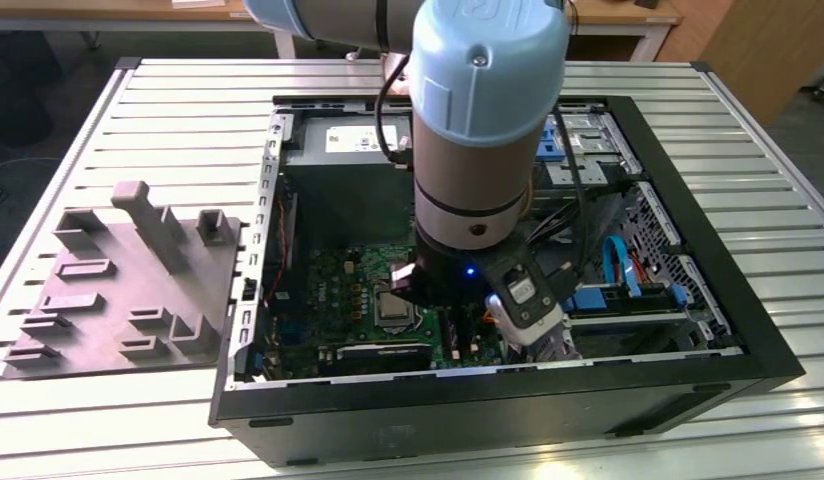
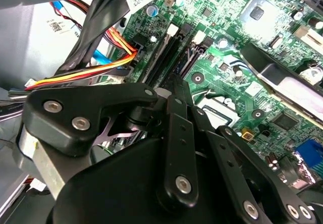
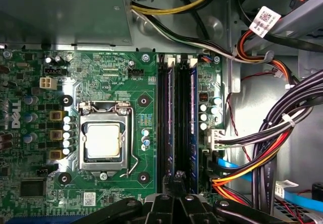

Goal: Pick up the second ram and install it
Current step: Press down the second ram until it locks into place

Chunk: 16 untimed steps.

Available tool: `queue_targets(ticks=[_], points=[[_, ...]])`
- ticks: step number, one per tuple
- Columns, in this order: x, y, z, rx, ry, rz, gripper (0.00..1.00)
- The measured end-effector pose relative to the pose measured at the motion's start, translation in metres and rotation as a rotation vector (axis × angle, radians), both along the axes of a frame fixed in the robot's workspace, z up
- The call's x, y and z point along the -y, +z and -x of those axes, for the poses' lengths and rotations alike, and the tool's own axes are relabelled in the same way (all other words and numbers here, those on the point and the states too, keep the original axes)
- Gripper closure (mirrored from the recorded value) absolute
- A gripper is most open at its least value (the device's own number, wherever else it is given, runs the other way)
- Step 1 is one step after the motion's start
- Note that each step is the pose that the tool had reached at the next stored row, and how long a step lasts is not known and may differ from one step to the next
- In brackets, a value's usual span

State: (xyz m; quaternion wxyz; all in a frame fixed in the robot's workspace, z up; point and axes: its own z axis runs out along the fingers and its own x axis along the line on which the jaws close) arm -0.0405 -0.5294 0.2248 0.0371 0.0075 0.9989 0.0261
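Hovering claw [image 3: 177, 183] above second ram [image 3: 193, 128], seated in motherboard [image 3: 101, 82] slot

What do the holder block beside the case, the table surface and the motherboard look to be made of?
Holder block: likely matte gray plastic, with no shine. Table: seemingly bare metal, ribbed pale slats with a dull sheen. Motherboard: green circuit-board laminate, glossy, printed with fine traces; its processor socket has a shiny metal frame.

A ribbed metal table [image 1: 732, 130] of pale slats fills most of the exterior view. Behind it stands a wooden desk [image 1: 626, 18] (light brown top, white legs), over a dark floor [image 1: 25, 90].
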Motion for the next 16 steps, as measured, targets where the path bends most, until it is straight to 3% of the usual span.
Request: queue_targets(ticks=[16], points=[[0.0,-0.0065,0.0,-0.0001,0.0,0.0002,0.9]])
